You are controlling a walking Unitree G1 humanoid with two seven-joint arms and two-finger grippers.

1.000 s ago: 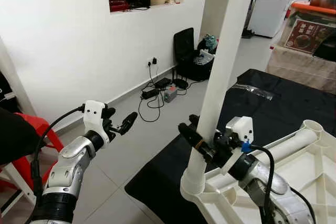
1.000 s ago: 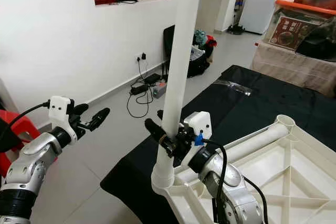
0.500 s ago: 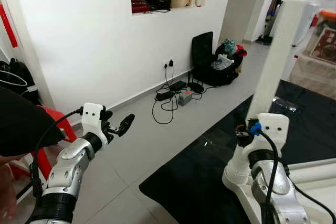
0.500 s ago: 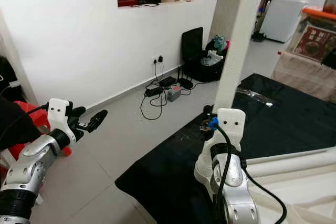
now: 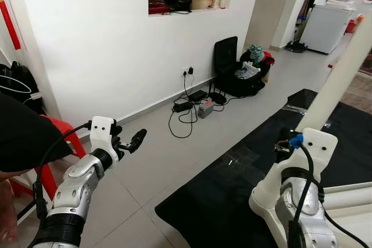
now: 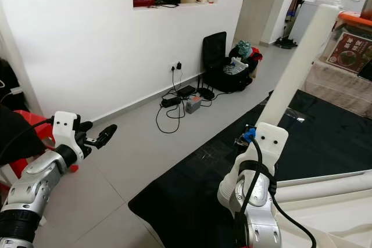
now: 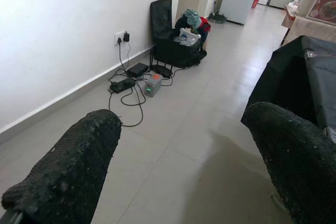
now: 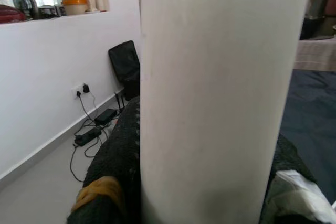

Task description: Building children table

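Two grippers are working at different heights over the grey tiled floor (image 5: 174, 161). The right gripper (image 8: 199, 182) is clamping its black fingers (image 8: 113, 171) against both sides of a long white plastic table leg (image 6: 296, 62), which is tilting up and away to the right from a round socket at the corner of the overturned white plastic children's table (image 6: 325, 201). That table is lying on a raised surface covered with a black cloth on the robot's right, and a second white leg (image 6: 325, 185) is lying flat along its edge. The right wrist's white housing with a blue clip (image 5: 297, 141) is sitting just in front of the held leg and hiding the fingers from the head views.

The left gripper (image 5: 135, 141) is hovering over bare floor well apart from the table, its two black fingers (image 7: 68, 166) standing apart with nothing between them.

Along the white wall (image 5: 87, 45), an open black suitcase holding a pile of cloth (image 5: 235, 65) is lying beside a tangle of black cables and a small grey box (image 5: 195, 105) plugged into a wall socket. A red plastic stool (image 5: 55, 137) is standing near the left arm, partly hidden by a person's dark sleeve (image 5: 23, 140). A white appliance (image 5: 325, 18) is standing further back.
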